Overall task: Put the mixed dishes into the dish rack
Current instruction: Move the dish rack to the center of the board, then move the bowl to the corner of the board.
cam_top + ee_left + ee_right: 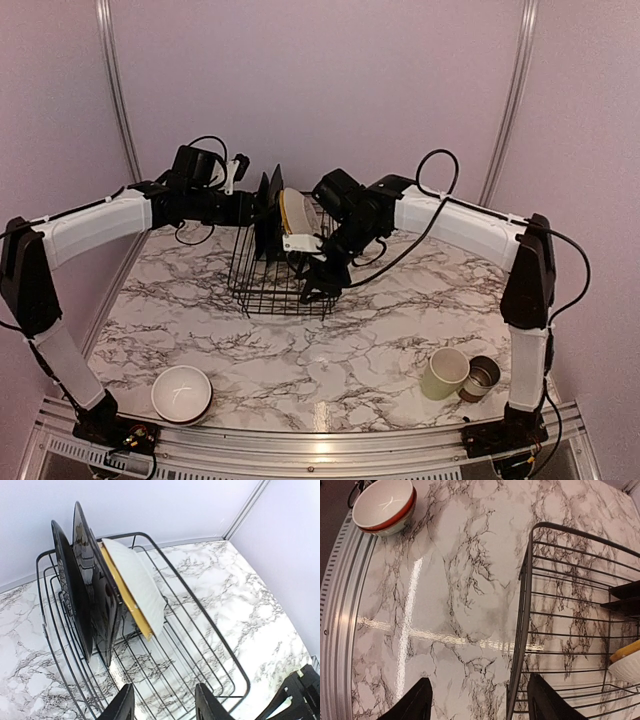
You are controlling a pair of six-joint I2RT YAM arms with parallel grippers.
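Observation:
The black wire dish rack [262, 290] stands at the back middle of the table. One round and one square black plate stand upright in it, and a yellow plate [126, 596] with a white back leans beside them. My left gripper [165, 707] hangs open over the rack's bare slots, holding nothing. My right gripper [480, 702] is open astride the rack's rim [525, 605], with nothing gripped. A white bowl [182, 392] sits at the front left. A pale green mug [444, 373] and a small grey-brown cup [480, 377] lie at the front right.
The bowl [382, 505] shows a red band under its rim and sits close to the table's metal front edge [340, 620]. Pale walls close the back and both sides. Both arms reach in over the rack from left and right.

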